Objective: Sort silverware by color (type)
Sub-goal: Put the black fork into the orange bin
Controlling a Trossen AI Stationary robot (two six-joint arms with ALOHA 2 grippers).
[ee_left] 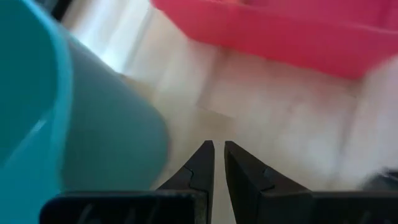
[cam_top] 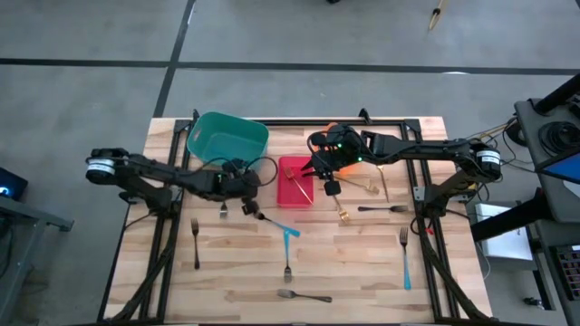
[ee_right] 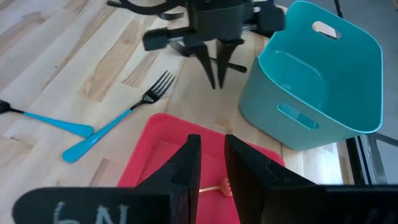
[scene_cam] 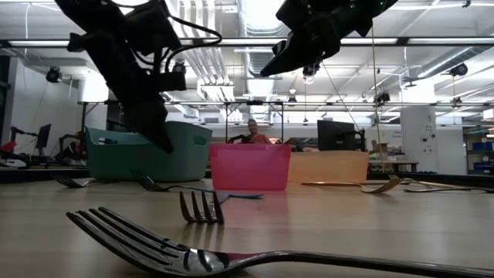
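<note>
High view: thin scattered forks [cam_top: 404,257], mixed colors.

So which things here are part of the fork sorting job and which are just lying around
Part of the job:
- gold fork in the red bin
- gold forks on the table
- blue-handled forks
- dark fork
- silver fork
- teal bin

Lying about:
- cables beside the table
- person and shelving in the background

Three bins [cam_top: 227,138] are standing in a row at the table's [cam_top: 236,272] far edge. Forks [cam_top: 196,243] are lying scattered in front of them.
</note>
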